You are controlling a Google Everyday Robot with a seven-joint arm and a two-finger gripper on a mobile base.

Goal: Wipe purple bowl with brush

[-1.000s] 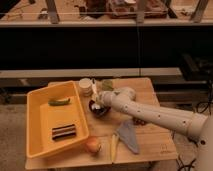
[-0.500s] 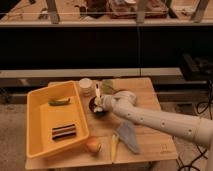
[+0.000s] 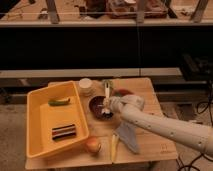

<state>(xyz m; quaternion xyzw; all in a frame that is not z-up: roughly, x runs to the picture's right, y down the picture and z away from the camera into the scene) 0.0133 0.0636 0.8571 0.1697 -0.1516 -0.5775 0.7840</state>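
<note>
Dark purple-brown, small, round and deep, the purple bowl (image 3: 96,106) sits near the middle of the light wooden table (image 3: 150,145), just beside the right wall of the big yellow plastic tray (image 3: 37,117). Over its right half hangs my gripper (image 3: 108,106), white-cased at the end of the arm. The jaws are closed on the brush (image 3: 107,95), a slim cream-white stick whose handle stands nearly upright out of them. Its tufted head is visible down in the bowl, but I cannot tell whether it touches. The bowl therefore lies directly beneath the jaws and slightly to their left. I judge this is the wiping step itself. To do it well I would hold the head lightly against the inner wall and sweep in small circles, pressing gently so the bowl neither slides nor tips toward the tray. Behind it stand a cream-white round cup (image 3: 86,86) and a shallow reddish-brown dish (image 3: 122,93), both near enough that I would make my strokes short.
</note>
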